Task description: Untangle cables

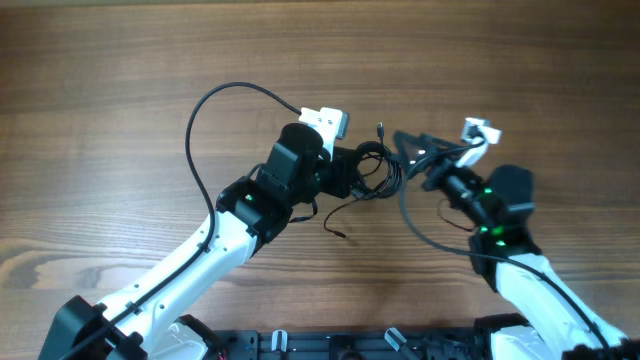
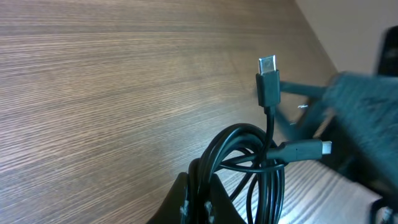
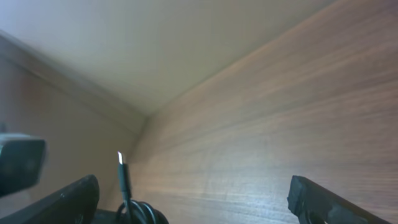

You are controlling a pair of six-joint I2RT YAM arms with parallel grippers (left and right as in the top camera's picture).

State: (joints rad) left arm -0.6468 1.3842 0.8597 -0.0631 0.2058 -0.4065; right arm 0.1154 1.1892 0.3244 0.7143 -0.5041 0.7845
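Note:
The cables (image 1: 378, 170) are one bundle of thin black loops at the table's middle. My left gripper (image 1: 352, 172) is shut on the loops. In the left wrist view the strands (image 2: 249, 162) pass between the shut jaws (image 2: 202, 198); one plug (image 2: 268, 81) stands upright and another (image 2: 306, 149) points right. A loose tail (image 1: 335, 222) trails towards the front. My right gripper (image 1: 412, 158) is open just right of the bundle, not holding it. In the right wrist view its fingers (image 3: 196, 208) are wide apart, with the upright plug (image 3: 123, 175) near the left finger.
A thicker black arm wire (image 1: 215, 105) arcs over the table behind the left arm. Another arm wire (image 1: 420, 225) curves beside the right arm. The wooden table (image 1: 120, 90) extends on all sides.

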